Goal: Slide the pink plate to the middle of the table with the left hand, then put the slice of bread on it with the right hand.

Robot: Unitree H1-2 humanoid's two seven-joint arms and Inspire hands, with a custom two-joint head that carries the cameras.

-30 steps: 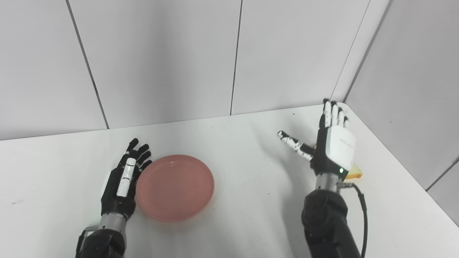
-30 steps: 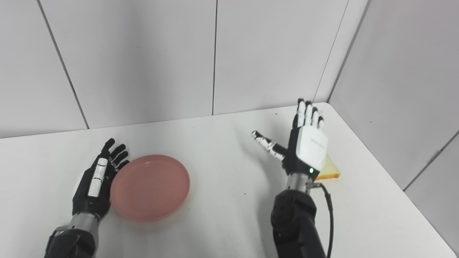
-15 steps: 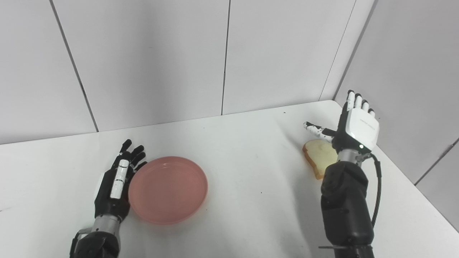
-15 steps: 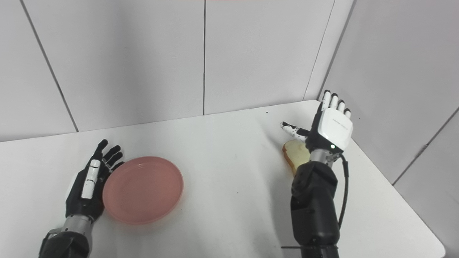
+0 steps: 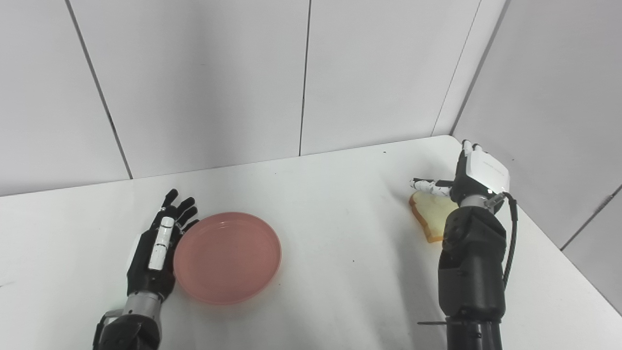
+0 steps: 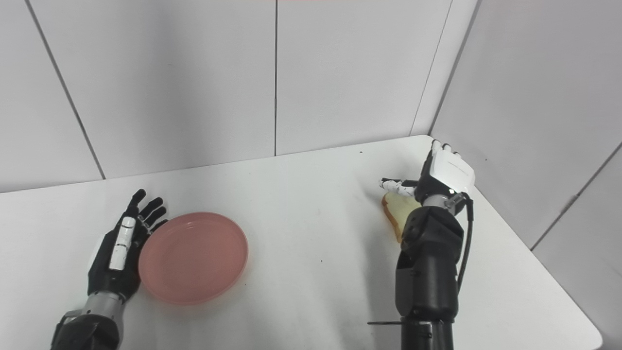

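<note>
At the left of the white table (image 5: 340, 253), the black left hand (image 5: 154, 253) lies flat with fingers spread, its inner edge against the rim of the round pink plastic plate (image 5: 227, 256). The plate sits left of the table's middle (so the slide looks unfinished or only partly done). Far right, the pale slice of bread (image 5: 432, 214) lies on the table, not yet lifted; the white-backed right hand (image 5: 474, 176) hovers over it, fingers apart and holding nothing.
</note>
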